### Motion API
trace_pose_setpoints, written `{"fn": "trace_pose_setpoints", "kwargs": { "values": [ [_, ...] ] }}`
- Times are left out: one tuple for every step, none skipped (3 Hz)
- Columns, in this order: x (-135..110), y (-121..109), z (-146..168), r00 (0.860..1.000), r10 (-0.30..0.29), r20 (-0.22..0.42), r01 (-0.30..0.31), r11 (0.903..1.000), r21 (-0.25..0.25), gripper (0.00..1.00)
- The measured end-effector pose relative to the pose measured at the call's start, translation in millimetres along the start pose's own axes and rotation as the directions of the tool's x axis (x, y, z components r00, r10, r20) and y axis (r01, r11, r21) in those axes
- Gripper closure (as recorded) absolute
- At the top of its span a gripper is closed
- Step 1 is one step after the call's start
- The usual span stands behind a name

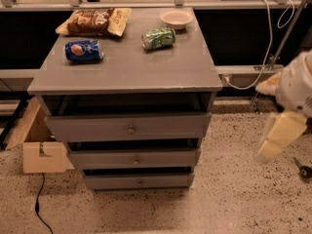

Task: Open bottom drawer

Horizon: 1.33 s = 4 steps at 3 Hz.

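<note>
**Facing out at the very bottom**

Sitting lowest in the grey chest point(131, 74), just above the speckled floor point(234, 199), is the bottom drawer point(112, 182). Its flat front looks out toward me. Its long side runs left to right, level with the floor. It is the shortest and thinnest of the three fronts. One small round knob point(140, 183) sticks out at the middle. A dark gap shows along the top of the front.

Right above it is the middle drawer point(107, 159), and above that the big top drawer point(97, 128).

The gripper point(279, 138) hangs far off to the right of the chest, over the floor. It is well apart from the bottom drawer and touches nothing I can see. It is open.

On top of the chest lie a blue can point(84, 50) and a green can point(158, 38), both on their sides. Behind them are a chip bag point(93, 21) and a small bowl point(176, 18). A cardboard box point(41, 152) sits on the floor to the left of the chest.
</note>
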<state>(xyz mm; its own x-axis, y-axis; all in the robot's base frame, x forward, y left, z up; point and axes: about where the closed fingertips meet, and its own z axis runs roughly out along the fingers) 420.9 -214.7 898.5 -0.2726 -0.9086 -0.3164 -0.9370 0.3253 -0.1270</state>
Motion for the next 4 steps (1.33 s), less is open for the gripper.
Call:
{"fn": "trace_pose_setpoints", "kwargs": {
  "values": [
    [3, 29, 78, 0.987, 0.073, 0.141, -0.059, 0.9935, -0.097, 0.0],
    [-18, 52, 164, 0.946, 0.157, 0.283, -0.107, 0.9768, -0.185, 0.0],
    [-18, 52, 164, 0.946, 0.157, 0.283, -0.107, 0.9768, -0.185, 0.0],
    [-8, 55, 175, 0.944, 0.177, 0.277, -0.124, 0.9719, -0.2, 0.0]
  ]
}}
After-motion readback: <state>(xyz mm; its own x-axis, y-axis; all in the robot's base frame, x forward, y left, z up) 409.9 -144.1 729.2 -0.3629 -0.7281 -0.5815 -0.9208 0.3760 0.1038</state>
